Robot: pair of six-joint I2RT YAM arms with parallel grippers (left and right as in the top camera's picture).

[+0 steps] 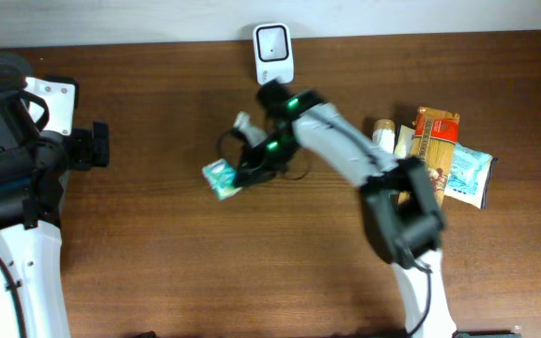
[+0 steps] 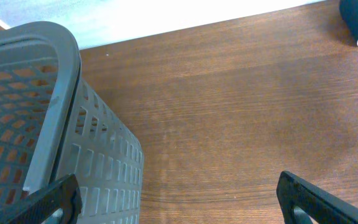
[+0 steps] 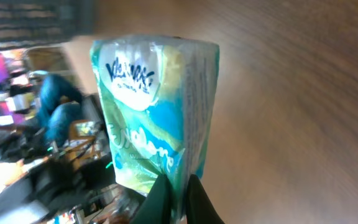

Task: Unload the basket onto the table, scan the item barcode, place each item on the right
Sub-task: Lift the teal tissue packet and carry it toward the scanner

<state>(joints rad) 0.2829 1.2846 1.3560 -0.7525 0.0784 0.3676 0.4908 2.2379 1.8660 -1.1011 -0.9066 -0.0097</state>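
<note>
tissue pack [image 3: 160, 106], teal and white with "kleenex" printed near its top, sits pinched at its lower edge by the right gripper [image 3: 174, 199]. we see the two dark fingers pressed together on the wrapper, with hardly any gap between them. from overhead, the pack shows over the middle of the wooden table [image 1: 158, 263], in front of the white scanner [image 1: 273, 53] and a little to its left, apart from it. the scanner stands at the table's far edge, dark window facing up toward the camera. the pack hangs above the wood. the right arm stretches across from the near right side toward the centre, green lights showing near its wrist.

behind that arm, at the right of the table, lies a cluster of groceries, among them an orange box [image 1: 437, 131] and a pale blue packet [image 1: 468, 176] touching it.

the left gripper [image 2: 179, 208] hangs with its fingers spread wide, holding nothing. one fingertip is in front of the grey slotted basket [image 2: 98, 155], which stands at the far left.
</note>
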